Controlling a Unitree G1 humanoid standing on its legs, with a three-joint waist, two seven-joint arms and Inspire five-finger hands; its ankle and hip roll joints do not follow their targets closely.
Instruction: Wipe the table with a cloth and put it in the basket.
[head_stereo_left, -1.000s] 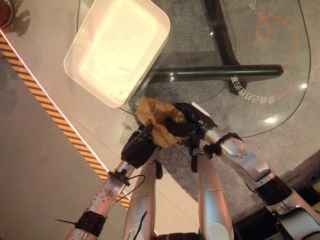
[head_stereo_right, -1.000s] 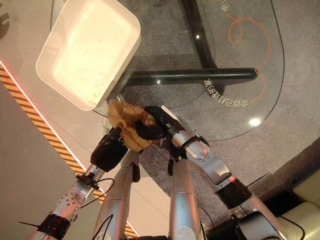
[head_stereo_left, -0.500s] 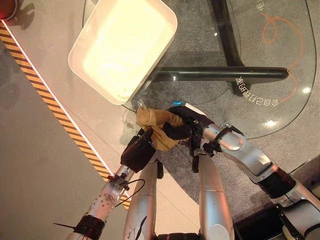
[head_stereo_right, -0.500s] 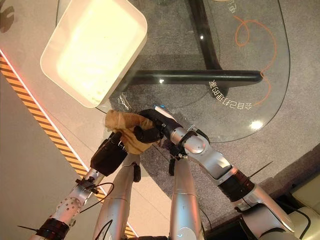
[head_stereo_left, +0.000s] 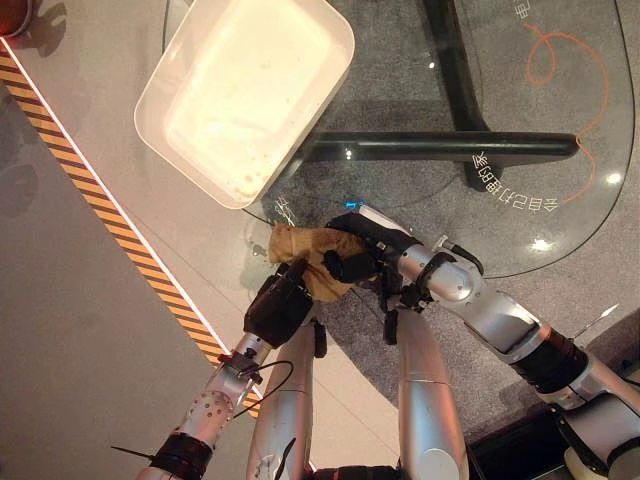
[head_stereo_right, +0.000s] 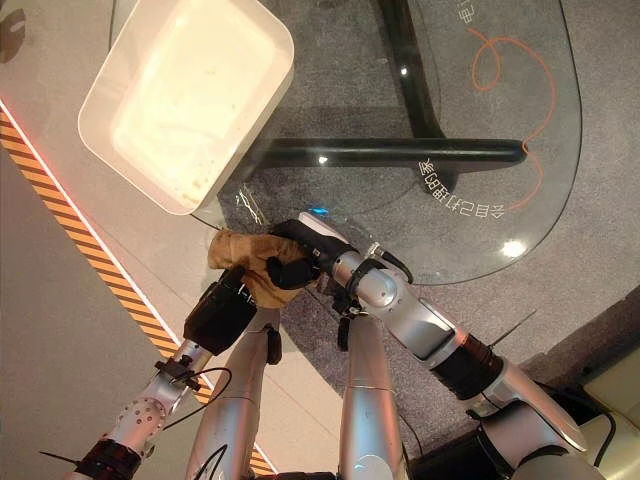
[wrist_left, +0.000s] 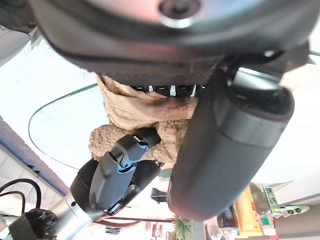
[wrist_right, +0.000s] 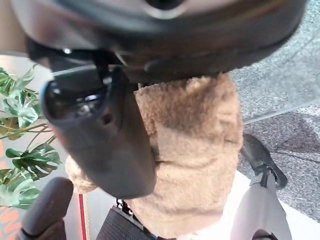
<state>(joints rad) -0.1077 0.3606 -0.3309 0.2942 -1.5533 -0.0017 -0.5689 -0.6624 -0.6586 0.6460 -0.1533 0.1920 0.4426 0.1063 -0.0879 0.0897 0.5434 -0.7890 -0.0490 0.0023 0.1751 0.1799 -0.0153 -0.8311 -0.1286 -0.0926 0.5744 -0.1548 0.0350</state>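
— Where was the cloth?

— At the near edge of the glass desk, just beside the white basket. The right robot hand squeezed it tight.

— And the left robot hand?

— It touched the cloth from below. It was open, not gripping.

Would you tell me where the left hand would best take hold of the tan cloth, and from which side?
Probably the loose bunched end of the cloth that sticks out toward the white basket, approached from the robot's left. The right hand is curled round the other end, while the left hand sits just below that free end.
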